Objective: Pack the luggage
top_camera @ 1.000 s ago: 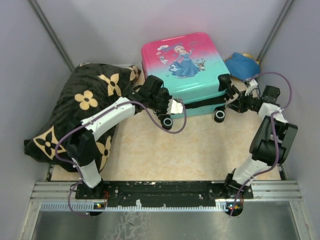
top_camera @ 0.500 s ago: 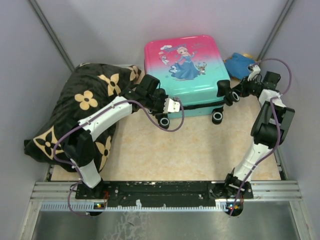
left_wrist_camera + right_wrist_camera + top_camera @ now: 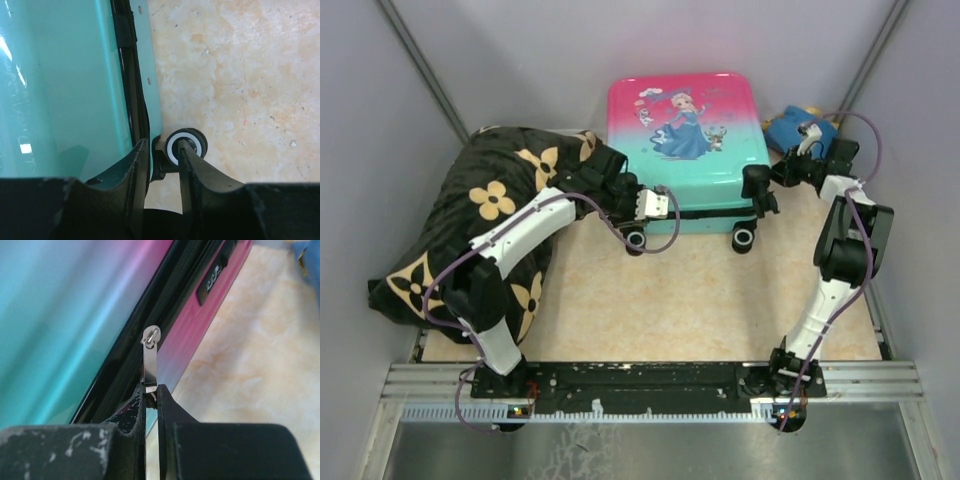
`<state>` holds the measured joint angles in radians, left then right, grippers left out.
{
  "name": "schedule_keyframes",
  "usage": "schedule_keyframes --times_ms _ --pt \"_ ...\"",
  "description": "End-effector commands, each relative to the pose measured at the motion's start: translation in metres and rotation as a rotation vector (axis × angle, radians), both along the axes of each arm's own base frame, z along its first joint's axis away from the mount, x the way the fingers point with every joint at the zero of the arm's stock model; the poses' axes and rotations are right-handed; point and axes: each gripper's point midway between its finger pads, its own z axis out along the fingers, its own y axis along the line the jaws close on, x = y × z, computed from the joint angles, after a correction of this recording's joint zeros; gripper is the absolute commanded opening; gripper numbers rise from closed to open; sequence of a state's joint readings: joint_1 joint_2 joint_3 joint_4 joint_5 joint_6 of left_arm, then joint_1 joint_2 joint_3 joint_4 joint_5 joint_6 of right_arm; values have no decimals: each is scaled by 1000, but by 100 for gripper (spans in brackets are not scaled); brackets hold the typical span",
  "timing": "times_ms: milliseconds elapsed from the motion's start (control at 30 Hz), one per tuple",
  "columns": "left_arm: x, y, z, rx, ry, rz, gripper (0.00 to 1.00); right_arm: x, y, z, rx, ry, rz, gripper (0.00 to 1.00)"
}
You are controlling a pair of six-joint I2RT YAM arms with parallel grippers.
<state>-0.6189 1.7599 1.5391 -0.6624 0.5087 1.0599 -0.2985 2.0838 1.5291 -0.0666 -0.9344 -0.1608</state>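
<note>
Right jaws pinch zipper pull (image 3: 149,367), luggage (image 3: 682,135) edge; left jaws apart by wheel (image 3: 186,145).

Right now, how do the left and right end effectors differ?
Left end effector: fingers apart beside a wheel of the suitcase, at its teal end. Right end effector: shut on the zipper pull. Both are black and work at the zipper seam.

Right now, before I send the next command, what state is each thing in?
suitcase: lid down, lying flat, picture side up.
zipper pull: pinched at its free end.
right end effector: shut on the zipper pull.
left end effector: jaws apart at the suitcase's near corner, beside a wheel.
blanket: bunched up left of the suitcase, not packed.
blue bundle: lying by the suitcase's far right corner, not packed.
</note>
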Motion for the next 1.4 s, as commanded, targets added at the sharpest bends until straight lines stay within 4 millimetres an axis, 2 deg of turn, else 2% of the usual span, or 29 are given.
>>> schedule_keyframes --times_ms 0,67,133,200,300,400,600,700,733,800,900,1000,1100,1200,1267,1367 --pt "-12 83 -44 199 216 185 36 -29 44 33 31 -60 94 0" --pt "-5 100 -35 157 225 224 37 -51 64 30 53 -31 135 0" --pt "6 105 -13 92 194 263 44 -73 86 26 72 -4 175 0" --pt "20 93 19 -18 151 310 57 -94 106 20 94 28 204 0" --pt "22 67 69 -225 162 338 71 -115 133 15 118 54 235 0" --pt "5 48 89 -307 231 351 80 -127 154 15 142 59 243 0" --pt "-39 21 83 -323 436 445 81 -139 186 17 182 64 250 0" --pt "-65 1 87 -348 538 449 81 -145 204 16 198 73 267 0" --pt "-75 -6 88 -346 551 437 81 -148 209 25 201 51 277 0" --pt "-86 -15 85 -333 558 446 81 -153 218 28 203 44 290 0" --pt "-82 -24 76 -335 565 518 81 -158 226 28 206 46 302 0" --pt "-74 -24 64 -324 523 592 81 -160 228 29 202 45 297 0" --pt "-63 -16 40 -269 388 743 79 -161 226 30 187 32 287 0" --pt "-58 -14 22 -218 365 835 78 -161 223 31 172 23 274 0" --pt "-61 -20 15 -200 399 832 78 -162 222 30 165 20 269 0" --pt "-62 -32 18 -239 418 786 74 -162 221 29 154 15 262 0"
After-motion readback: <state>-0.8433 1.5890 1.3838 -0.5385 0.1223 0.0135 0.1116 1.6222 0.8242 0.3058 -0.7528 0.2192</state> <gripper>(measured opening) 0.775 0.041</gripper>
